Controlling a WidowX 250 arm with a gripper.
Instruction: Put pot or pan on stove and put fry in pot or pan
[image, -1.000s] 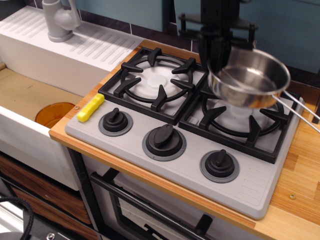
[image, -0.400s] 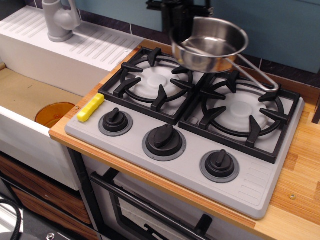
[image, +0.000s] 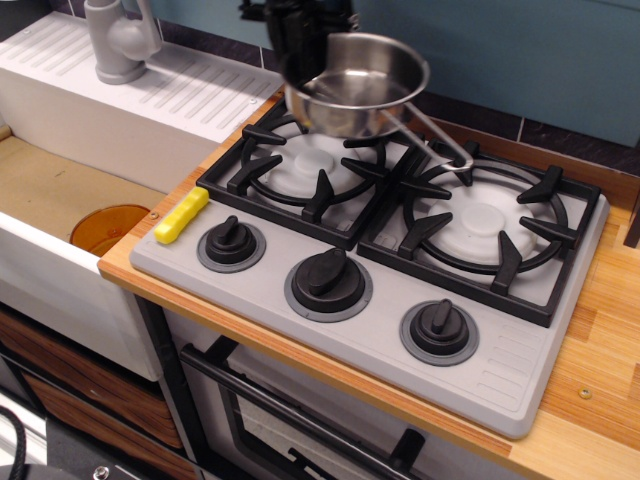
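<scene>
Pan airborne, tilted, over the far edge of the left burner grate, near the worktop's back edge. Wire loop handle trailing down-right toward the right burner grate; can't tell if its tip touches. Gripper clamped on the pan's far-left rim, black body rising out of frame top; exact finger positions hidden behind the pan wall.

Stove sitting on the wooden worktop, filling most of it from front-left corner toward the right edge. Both white burner discs bare. Three black knobs in a row along the front edge, all clear of the pan.

Fry lying flat at the stove's front-left corner, just beside the left knob, angled diagonally, close to the worktop's left edge. Well apart from the pan, open air above it.

Left of the worktop edge: sink basin dropping away, orange disc inside near the worktop side. Grey faucet at back-left on the white drainboard. Bare wood strip along the right edge. Blue wall tight behind the gripper.
</scene>
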